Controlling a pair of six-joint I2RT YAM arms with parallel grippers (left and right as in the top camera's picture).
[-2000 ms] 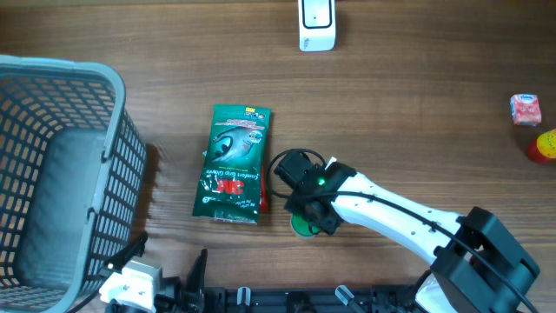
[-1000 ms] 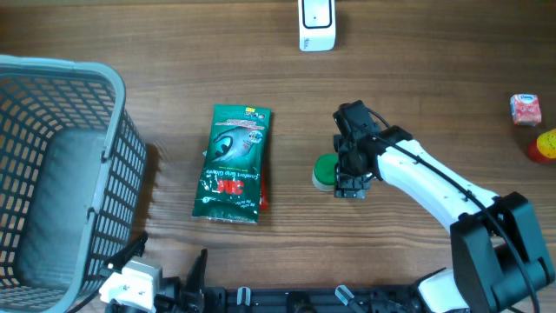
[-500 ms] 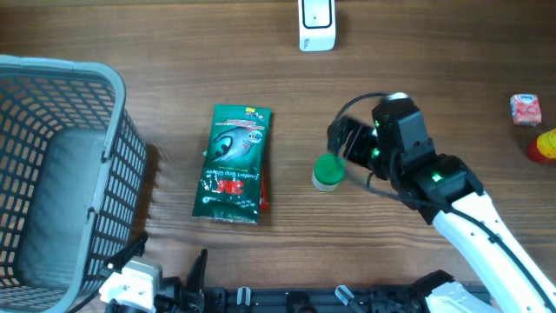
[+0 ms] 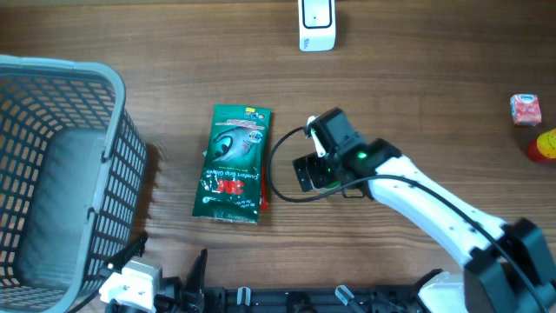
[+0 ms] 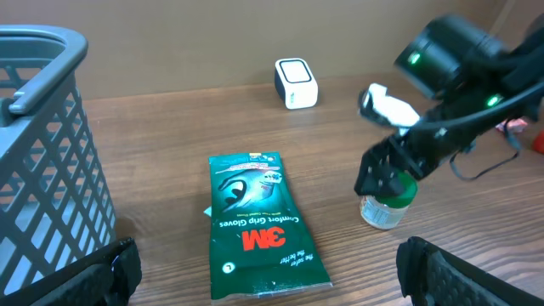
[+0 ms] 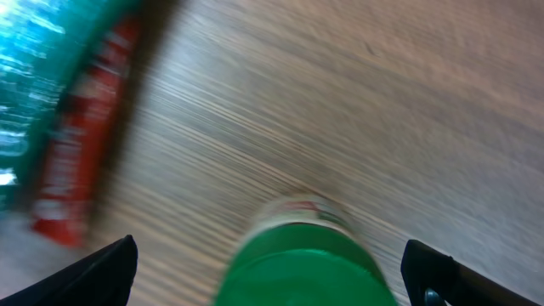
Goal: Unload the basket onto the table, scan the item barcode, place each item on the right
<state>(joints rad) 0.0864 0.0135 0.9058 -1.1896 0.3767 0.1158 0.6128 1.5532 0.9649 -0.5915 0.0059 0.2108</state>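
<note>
Your worktop [image 4: 417, 78]: brown wood grain, one continuous surface. What you have lying directly on it:

1. Grey mesh basket [image 4: 52, 65], at your left end, upright.
2. Green glove packet [image 4: 233, 163], flat and face up, near the middle, apart from the basket.
3. Red item [image 4: 263, 196], a narrow strip showing along the packet's right lower edge; you cannot tell what it is.
4. Green-lidded jar [image 5: 387, 204], upright, to the right of the packet and apart from it.
5. White device [image 4: 317, 24], at the far edge, centre.
6. Small red-and-white packet [image 4: 525, 109], far right.
7. Yellow-and-red object [image 4: 545, 146], just beside item 6, cut off by the edge of the overhead view.
</note>
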